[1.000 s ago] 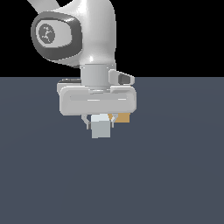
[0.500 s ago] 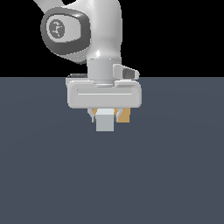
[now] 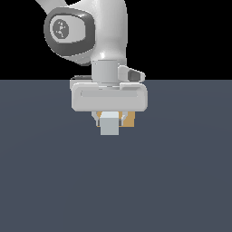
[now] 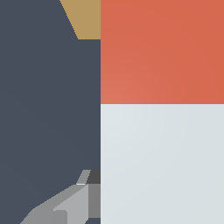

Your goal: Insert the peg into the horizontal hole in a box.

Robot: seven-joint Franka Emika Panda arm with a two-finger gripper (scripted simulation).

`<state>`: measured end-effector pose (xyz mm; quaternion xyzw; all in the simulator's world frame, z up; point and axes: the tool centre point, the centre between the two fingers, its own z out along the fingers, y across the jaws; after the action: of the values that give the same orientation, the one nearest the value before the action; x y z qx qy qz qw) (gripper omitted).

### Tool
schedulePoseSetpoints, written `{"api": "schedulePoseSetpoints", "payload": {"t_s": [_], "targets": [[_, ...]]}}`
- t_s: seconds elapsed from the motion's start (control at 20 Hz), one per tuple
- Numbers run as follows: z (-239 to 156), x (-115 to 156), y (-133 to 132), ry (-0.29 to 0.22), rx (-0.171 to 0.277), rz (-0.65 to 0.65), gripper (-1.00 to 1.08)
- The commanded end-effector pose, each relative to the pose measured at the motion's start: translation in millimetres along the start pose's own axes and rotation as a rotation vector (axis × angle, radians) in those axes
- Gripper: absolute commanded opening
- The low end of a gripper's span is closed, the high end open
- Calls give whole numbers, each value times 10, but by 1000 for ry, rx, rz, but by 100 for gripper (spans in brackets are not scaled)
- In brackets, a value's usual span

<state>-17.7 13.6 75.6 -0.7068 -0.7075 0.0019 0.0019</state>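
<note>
Peg (image 3: 109, 125) pinched in gripper (image 3: 109, 121), carried level above the floor. Box (image 3: 128, 119) sits just behind it at 2 o'clock, hole hidden. Transport step; next needs orange tip lined with hole.

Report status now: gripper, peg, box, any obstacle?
Gripper shut on peg, held above the floor. Box directly behind it, mostly hidden; hole not visible. No obstacle seen.
</note>
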Motion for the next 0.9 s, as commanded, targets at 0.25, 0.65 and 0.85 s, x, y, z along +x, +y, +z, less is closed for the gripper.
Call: {"api": "schedulePoseSetpoints", "payload": {"t_s": [0.25, 0.65, 0.85], "targets": [[-24, 0, 21, 0, -4, 1, -100], [-31, 308, 14, 1, -6, 1, -100], [-38, 599, 13, 1, -7, 1, -100]]}}
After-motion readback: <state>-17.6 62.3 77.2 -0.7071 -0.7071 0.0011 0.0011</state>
